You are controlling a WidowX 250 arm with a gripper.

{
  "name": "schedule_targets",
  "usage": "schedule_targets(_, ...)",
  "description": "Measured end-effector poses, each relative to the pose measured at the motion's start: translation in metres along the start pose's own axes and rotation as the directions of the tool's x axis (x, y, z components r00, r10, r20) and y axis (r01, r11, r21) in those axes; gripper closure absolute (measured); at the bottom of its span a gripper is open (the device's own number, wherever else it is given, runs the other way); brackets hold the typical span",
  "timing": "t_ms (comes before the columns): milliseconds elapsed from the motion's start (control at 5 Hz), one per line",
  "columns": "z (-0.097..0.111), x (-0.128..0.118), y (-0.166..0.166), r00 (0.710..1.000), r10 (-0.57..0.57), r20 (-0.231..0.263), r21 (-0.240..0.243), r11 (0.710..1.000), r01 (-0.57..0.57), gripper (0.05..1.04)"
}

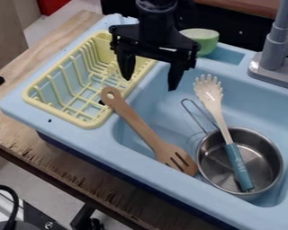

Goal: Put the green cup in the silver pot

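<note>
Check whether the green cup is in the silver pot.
No, the green cup sits on the sink's back ledge, apart from the silver pot.

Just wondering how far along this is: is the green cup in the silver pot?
Out: the green cup sits at the sink's back edge, while the silver pot is down in the basin.

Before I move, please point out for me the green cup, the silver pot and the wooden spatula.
Green cup [208, 44]: camera view, side.
Silver pot [271, 164]: camera view, inner wall.
Wooden spatula [136, 122]: camera view, handle.
</note>
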State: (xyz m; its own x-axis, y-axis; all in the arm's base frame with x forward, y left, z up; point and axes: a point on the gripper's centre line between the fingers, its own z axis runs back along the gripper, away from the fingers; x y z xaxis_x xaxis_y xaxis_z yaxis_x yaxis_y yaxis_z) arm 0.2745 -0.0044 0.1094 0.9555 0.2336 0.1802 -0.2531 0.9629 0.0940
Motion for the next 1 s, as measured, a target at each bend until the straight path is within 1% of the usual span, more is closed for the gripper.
schedule_targets(200,-0.006,-0.003,0.0,1.0,0.009,-0.025,0.005,1.0,-0.009,0.083)
schedule_targets(400,-0.009,-0.001,-0.002,0.991,0.127,-0.029,-0.003,0.992,-0.127,0.083)
schedule_targets(600,0.001,0.014,-0.002,0.962,0.271,-0.035,-0.033,0.962,-0.272,0.083)
schedule_targets(800,0.014,0.032,-0.001,0.904,0.426,-0.028,-0.065,0.902,-0.427,0.083)
schedule_targets(1000,0.015,0.05,-0.005,0.82,0.571,-0.041,-0.059,0.818,-0.573,0.083)
